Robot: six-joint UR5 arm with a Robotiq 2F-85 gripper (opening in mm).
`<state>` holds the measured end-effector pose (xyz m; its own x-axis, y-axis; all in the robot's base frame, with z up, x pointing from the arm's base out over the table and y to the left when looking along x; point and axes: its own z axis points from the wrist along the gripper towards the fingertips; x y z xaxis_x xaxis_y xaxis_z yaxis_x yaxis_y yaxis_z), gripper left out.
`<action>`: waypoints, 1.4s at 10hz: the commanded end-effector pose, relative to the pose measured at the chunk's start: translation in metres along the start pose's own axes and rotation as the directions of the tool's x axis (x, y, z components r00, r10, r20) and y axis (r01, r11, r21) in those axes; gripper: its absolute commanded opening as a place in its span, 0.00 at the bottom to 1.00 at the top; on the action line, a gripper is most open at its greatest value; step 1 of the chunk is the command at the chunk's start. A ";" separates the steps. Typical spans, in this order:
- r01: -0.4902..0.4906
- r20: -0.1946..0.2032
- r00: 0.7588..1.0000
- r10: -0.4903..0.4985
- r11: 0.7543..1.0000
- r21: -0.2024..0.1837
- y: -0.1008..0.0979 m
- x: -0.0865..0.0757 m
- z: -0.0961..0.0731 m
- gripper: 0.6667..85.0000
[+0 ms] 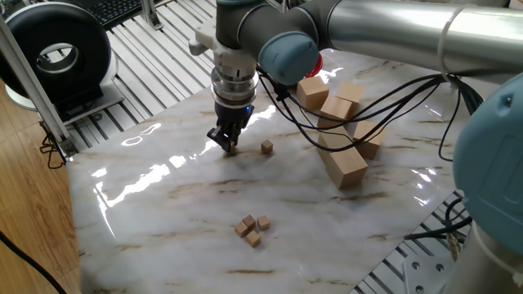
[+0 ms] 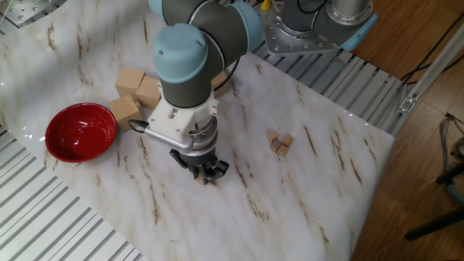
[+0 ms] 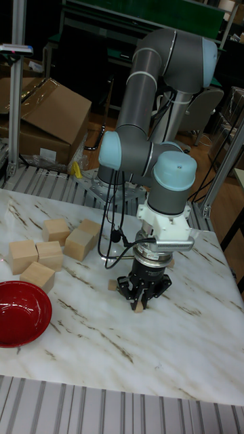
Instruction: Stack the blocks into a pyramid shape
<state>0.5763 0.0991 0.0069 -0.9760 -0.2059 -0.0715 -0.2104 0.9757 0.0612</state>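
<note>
The claw (image 1: pixel 230 144) points down at the desk (image 1: pixel 163 204) with a tiny block (image 1: pixel 231 149) between its tips. Another tiny block (image 1: pixel 266 146) sits near. Four little blocks (image 1: pixel 252 228) huddle together closer to the front.

**Bystanders on and around the marble table**

Large pale wooden blocks (image 1: pixel 343 122) are sitting in a loose cluster on the marble tabletop (image 1: pixel 163 204). A glossy red bowl (image 2: pixel 81 132) is resting near them by the table's edge, just apart from the nearest block. A round black device (image 1: pixel 53 53) is standing on the slatted metal surface (image 1: pixel 155 61) beyond the marble. An open cardboard box (image 3: pixel 47 112) is lying behind the table.
</note>
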 end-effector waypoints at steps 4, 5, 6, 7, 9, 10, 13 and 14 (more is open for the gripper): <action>0.021 -0.038 0.999 -0.021 1.000 0.008 -0.001 0.008 -0.020 0.00; 0.049 -0.030 0.998 -0.050 0.998 -0.034 0.009 0.008 -0.032 0.00; 0.055 0.023 0.998 -0.054 0.996 -0.072 0.019 -0.004 -0.039 0.00; 0.038 0.016 0.999 -0.037 0.996 -0.079 0.022 -0.003 -0.042 0.00; 0.061 0.031 0.998 -0.059 0.997 -0.048 0.017 -0.006 -0.048 0.00; 0.130 0.074 0.990 -0.123 0.987 -0.091 0.031 -0.013 -0.056 0.00; 0.202 0.068 0.978 -0.195 0.972 -0.119 0.041 -0.002 -0.072 0.00; 0.244 0.067 0.969 -0.237 0.963 -0.115 0.039 0.002 -0.076 0.00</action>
<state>0.5668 0.1251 0.0697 -0.9185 -0.3747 -0.1264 -0.3901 0.9109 0.1347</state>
